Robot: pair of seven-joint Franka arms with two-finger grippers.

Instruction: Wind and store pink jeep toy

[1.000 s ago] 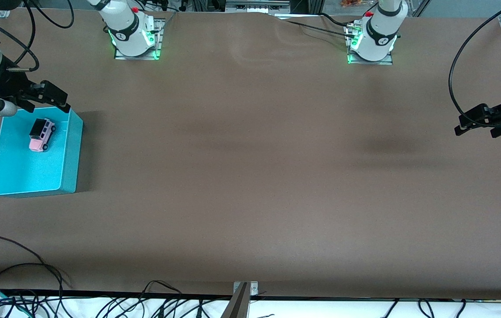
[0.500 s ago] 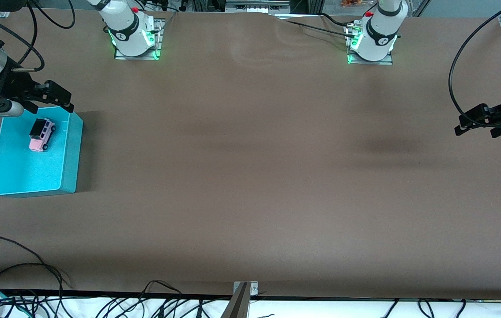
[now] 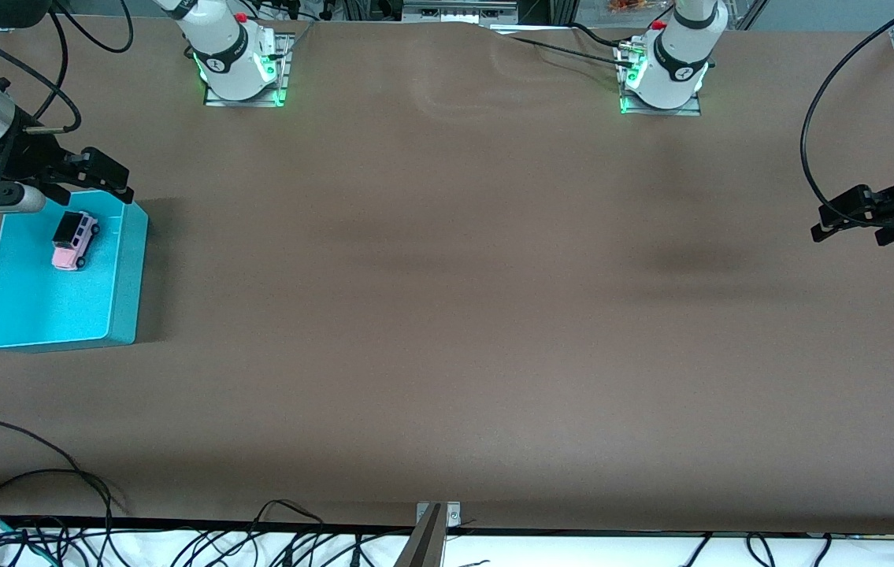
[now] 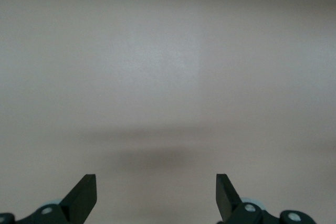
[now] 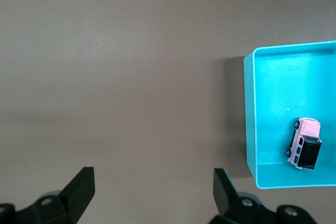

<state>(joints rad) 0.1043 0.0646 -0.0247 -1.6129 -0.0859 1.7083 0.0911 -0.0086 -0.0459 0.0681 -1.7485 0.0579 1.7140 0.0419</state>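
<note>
Currently the right gripper (image 3: 104,175) hangs with black fingers (image 5: 79,188) spread wide and empty, over the base-side edge of the shallow turquoise plastic bin (image 3: 128,268) at the right arm's end of the brown table (image 3: 447,315). Small boxy pink jeep toy with black rear roof (image 3: 73,239) stands on its wheels in the bin, near that edge. Left gripper (image 3: 836,223) waits over bare table at the left arm's end, jaws fully apart, holding nothing.
</note>
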